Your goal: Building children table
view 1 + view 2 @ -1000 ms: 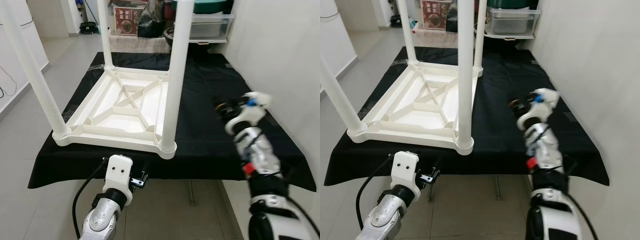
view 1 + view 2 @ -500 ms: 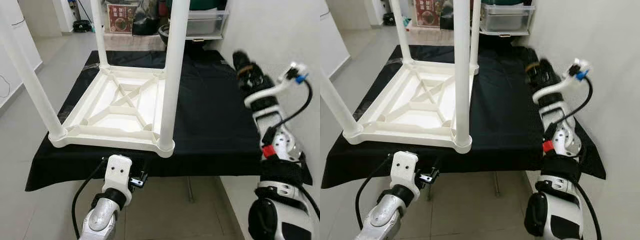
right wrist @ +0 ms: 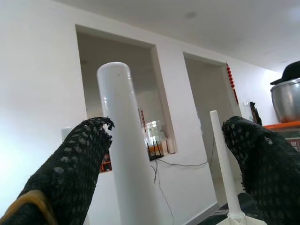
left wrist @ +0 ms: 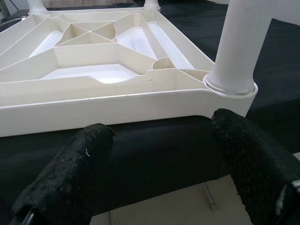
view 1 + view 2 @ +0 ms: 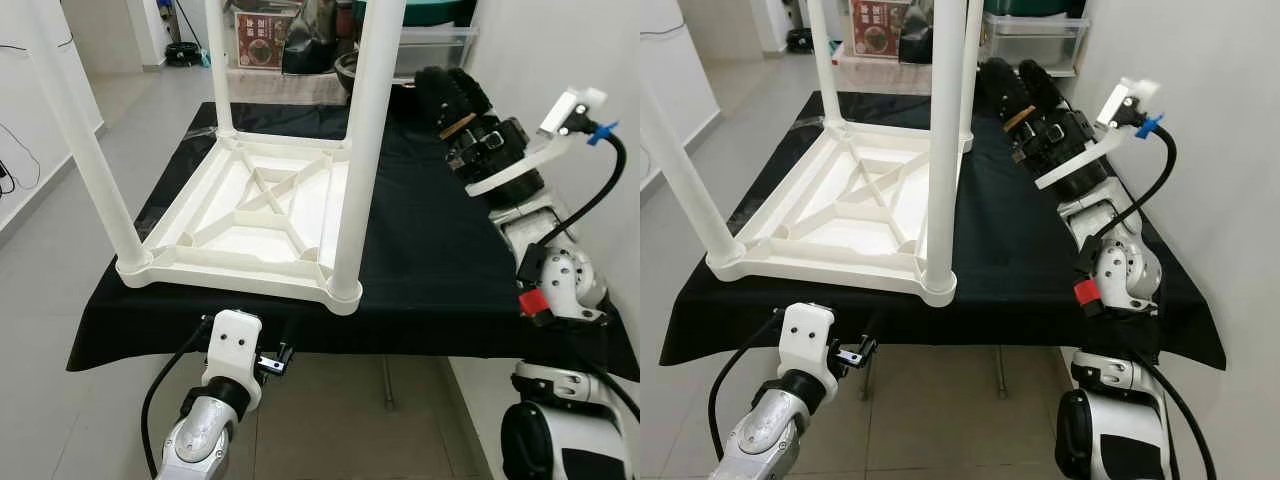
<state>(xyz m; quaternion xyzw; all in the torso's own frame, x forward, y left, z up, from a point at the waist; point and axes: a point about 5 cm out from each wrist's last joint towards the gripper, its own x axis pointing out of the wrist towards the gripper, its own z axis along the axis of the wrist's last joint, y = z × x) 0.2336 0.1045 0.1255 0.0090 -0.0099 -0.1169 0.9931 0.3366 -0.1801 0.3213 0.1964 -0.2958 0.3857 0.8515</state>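
The white plastic children's table [image 5: 255, 215] lies upside down on a black cloth [image 5: 430, 250], its round legs standing up. The near right leg [image 5: 368, 150] and the near left leg [image 5: 85, 150] rise from the front corners. My right gripper [image 5: 445, 90] is raised at the table's right side, open and empty, its fingers pointing toward the legs; the right wrist view has a white leg [image 3: 126, 154] some way beyond the fingers [image 3: 75, 164]. My left gripper [image 5: 272, 358] is held level just in front of the front edge, open, facing the table's rim [image 4: 108, 105] and the corner leg [image 4: 239, 51].
The black cloth hangs over the stand's front edge. At the back are a clear storage bin [image 5: 430, 45], a dark bowl [image 5: 345, 68] and a red-labelled box [image 5: 262, 25]. A white wall [image 5: 560, 50] runs close on the right. Tiled floor [image 5: 60, 250] lies to the left.
My right arm has swung up from low beside the cloth's right edge to chest height, fingers now turned toward the table legs. The left arm is unchanged; the camera shifted slightly.
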